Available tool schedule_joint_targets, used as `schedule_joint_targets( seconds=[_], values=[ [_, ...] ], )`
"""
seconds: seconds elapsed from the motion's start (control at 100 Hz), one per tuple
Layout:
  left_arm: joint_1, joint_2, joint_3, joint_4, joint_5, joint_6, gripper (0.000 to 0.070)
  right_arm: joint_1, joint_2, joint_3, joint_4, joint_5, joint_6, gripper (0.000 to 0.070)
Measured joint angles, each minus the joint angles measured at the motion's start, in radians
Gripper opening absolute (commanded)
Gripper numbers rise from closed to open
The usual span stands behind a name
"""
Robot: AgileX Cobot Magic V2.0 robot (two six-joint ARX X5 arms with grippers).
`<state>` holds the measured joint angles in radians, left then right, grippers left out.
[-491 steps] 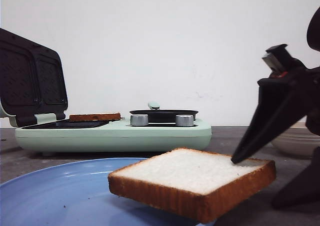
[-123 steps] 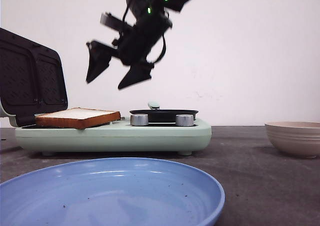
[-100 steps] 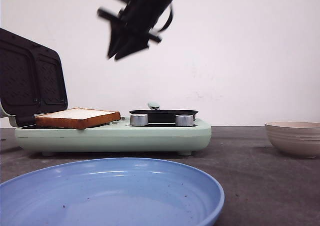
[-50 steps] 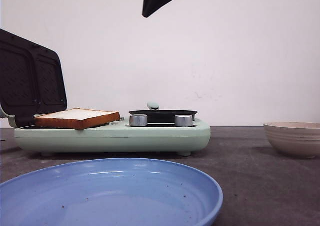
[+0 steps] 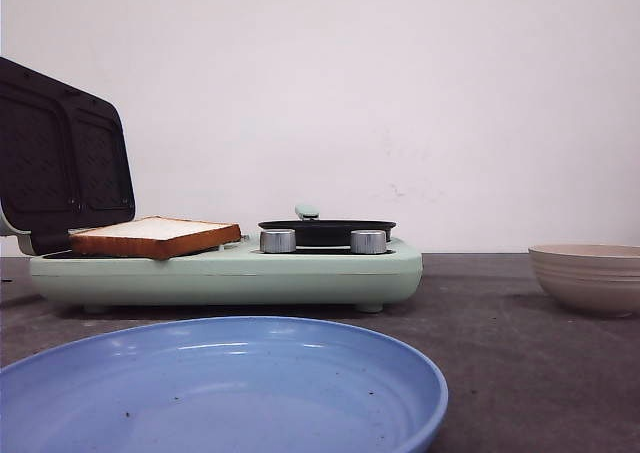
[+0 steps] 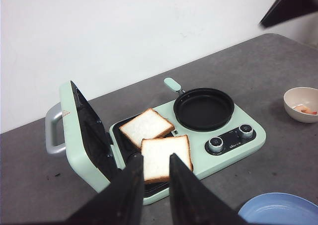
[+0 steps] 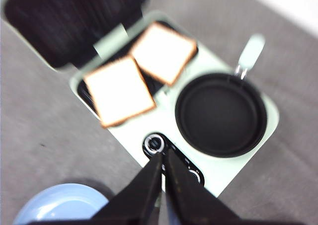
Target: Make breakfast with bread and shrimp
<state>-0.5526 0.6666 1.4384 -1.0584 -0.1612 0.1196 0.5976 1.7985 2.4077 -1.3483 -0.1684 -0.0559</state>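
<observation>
1. The grey surface carries everything.
2. The mint breakfast maker stands with its lid propped up, so the grill is open for loading; the front view shows it only side-on.
3. The blue plate holds nothing.
4. The bread lies as two slices on the grill, overlapping at a corner; the front view shows one edge.
5. The left claw is narrowly parted and holds nothing; the right claw, blurred, looks closed and holds nothing.
6. The shrimp sits in the bowl, visible only from the left wrist.
</observation>
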Motion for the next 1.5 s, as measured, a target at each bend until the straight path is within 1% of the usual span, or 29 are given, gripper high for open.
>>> schedule_joint_targets(
  seconds=[0.13,0.21,0.25,0.33,0.43,0.53,0.59,0.63,0.73,0.81,0.9,0.99,1.06,1.16,1.24,1.32,1.4,1.5],
  values=[
    [0.000,0.000,0.000,0.000,0.000,0.000,0.0012,0.004,-0.153,-0.133,0.001,-0.012,0.000,0.0003],
    [0.000,0.000,0.000,0.000,0.000,0.000,0.0012,0.004,-0.258,-0.281,0.014,-0.013,0.000,0.0003],
    [0.000,0.000,0.000,0.000,0.000,0.000,0.0012,0.004,-0.317,-0.380,0.050,-0.014,0.000,0.0003],
    [0.000,0.000,0.000,0.000,0.000,-0.001,0.0013,0.003,-0.446,-0.604,0.209,-0.013,0.000,0.0003],
    [0.000,0.000,-0.004,0.005,0.000,-0.003,0.0012,0.004,-0.638,-0.909,0.471,-0.013,0.001,0.0003],
    [0.000,-0.003,-0.040,0.043,0.015,-0.003,0.0012,0.004,-0.851,-1.189,0.734,-0.013,0.028,0.0003],
    [0.000,-0.003,-0.074,0.070,0.044,-0.005,0.0012,0.004,-0.962,-1.326,0.859,0.010,0.054,0.0003],
    [0.000,-0.003,-0.104,0.093,0.066,-0.008,0.0012,0.004,-1.026,-1.400,0.908,0.038,0.072,0.0003],
    [0.000,-0.003,-0.200,0.189,0.130,-0.045,0.0012,0.004,-1.158,-1.536,0.910,0.104,0.108,0.0003],
    [0.000,-0.003,-0.291,0.281,0.166,-0.098,0.0012,0.003,-1.237,-1.601,0.879,0.116,0.126,0.0003],
    [0.000,0.012,-0.396,0.403,0.194,-0.179,0.0013,0.003,-1.307,-1.637,0.826,0.130,0.139,0.0003],
    [0.000,0.058,-0.475,0.531,0.230,-0.291,0.0013,0.004,-1.366,-1.650,0.782,0.169,0.139,0.0003],
    [0.000,0.117,-0.497,0.607,0.259,-0.371,0.0013,0.004,-1.406,-1.651,0.772,0.197,0.134,0.0003],
    [0.000,0.196,-0.497,0.719,0.284,-0.426,0.0012,0.003,-1.440,-1.651,0.773,0.225,0.111,0.0003],
    [0.005,0.221,-0.492,0.816,0.272,-0.445,0.0012,0.003,-1.456,-1.651,0.773,0.244,0.095,0.0003],
    [0.032,0.236,-0.451,0.877,0.218,-0.452,0.0012,0.003,-1.463,-1.651,0.772,0.251,0.084,0.0003],
    [0.093,0.251,-0.364,0.879,0.156,-0.452,0.0012,0.003,-1.463,-1.651,0.765,0.251,0.079,0.0003],
    [0.208,0.276,-0.240,0.836,0.139,-0.450,0.0012,0.003,-1.463,-1.652,0.760,0.251,0.078,0.0003]
  ],
)
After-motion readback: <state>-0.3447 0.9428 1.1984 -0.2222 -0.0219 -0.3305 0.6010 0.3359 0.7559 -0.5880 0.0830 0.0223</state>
